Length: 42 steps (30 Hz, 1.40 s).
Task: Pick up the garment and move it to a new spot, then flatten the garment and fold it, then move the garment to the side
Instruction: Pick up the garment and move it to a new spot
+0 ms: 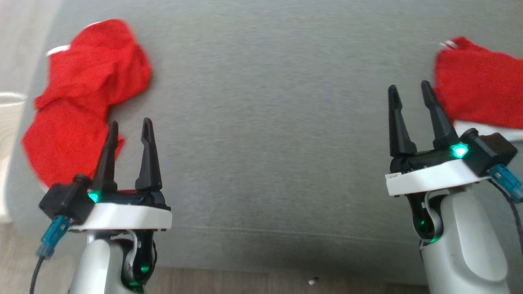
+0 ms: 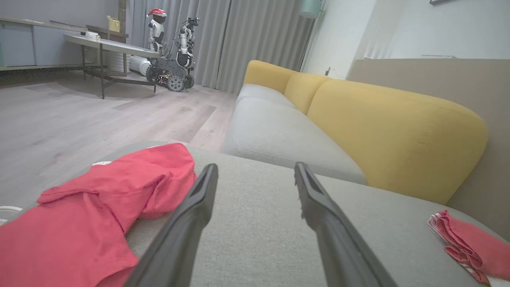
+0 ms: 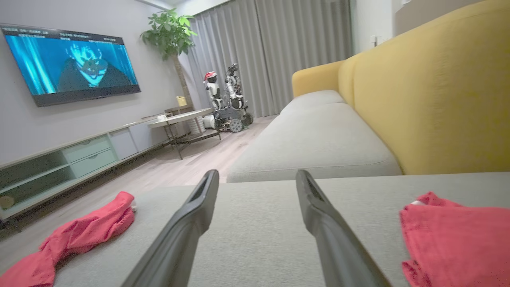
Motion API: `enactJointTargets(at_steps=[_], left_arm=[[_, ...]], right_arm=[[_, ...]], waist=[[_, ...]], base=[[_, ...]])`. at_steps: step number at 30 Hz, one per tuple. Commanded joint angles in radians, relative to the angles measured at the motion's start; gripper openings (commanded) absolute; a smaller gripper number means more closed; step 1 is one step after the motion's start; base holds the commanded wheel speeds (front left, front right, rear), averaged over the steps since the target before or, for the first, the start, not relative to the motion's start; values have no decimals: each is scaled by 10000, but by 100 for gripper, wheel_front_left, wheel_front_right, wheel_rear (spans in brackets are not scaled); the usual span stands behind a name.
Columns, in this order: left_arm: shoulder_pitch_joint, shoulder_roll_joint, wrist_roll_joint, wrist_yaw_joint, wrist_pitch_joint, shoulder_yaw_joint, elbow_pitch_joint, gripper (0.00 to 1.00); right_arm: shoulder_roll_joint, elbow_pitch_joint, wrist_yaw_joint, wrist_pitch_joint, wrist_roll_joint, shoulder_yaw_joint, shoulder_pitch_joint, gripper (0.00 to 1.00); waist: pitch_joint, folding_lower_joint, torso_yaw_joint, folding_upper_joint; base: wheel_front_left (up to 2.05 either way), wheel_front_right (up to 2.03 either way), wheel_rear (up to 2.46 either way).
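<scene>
The garment lies crumpled at the left end of the grey cushion, beside the left end effector, which is released and empty, as is the right end effector. The fabric appears light, soft and limp: pinch a raised fold near its edge.

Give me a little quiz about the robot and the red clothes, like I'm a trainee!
1. True or false: the left hand and the right hand are both open.
2. The folded garment lies on: A a grey cushion, B the floor, C a table.
3. Fill in: the crumpled garment lies nearest the ____ hand.
Key: 1 true; 2 A; 3 left.
</scene>
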Motion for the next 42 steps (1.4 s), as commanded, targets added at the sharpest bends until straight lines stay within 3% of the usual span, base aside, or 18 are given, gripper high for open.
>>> enactJointTargets(at_steps=[1, 11, 20, 31, 38, 42], left_arm=[[-296, 89, -38, 37, -49, 373, -361, 100], [205, 89, -225, 242, -49, 575, -592, 100], [636, 89, -365, 438, -49, 505, -710, 100], [584, 89, -564, 540, -49, 804, -844, 100], [155, 89, -919, 274, -49, 1145, -724, 100], [-315, 89, -671, -202, -49, 1487, -337, 100]], right_arm=[[-35, -339, 63, 8, 20, 319, -5, 100], [-531, -291, 63, 384, 267, 922, -15, 100], [-660, -260, 63, 508, 509, 1162, 256, 100], [-514, -397, 63, 584, 594, 1124, 234, 100], [-608, -729, 63, 741, 479, 862, 114, 100], [-619, -1115, 63, 940, 271, 524, 69, 100]], waist=[[-84, 1, 558, -1], [-244, 1, 2634, -1], [-445, 1, 3661, -1], [-246, 1, 3621, -1], [120, 1, 3367, -1], [433, 1, 3087, -1]], base=[[0, 0, 0], [0, 0, 0], [0, 0, 0], [0, 0, 0], [0, 0, 0], [0, 0, 0]])
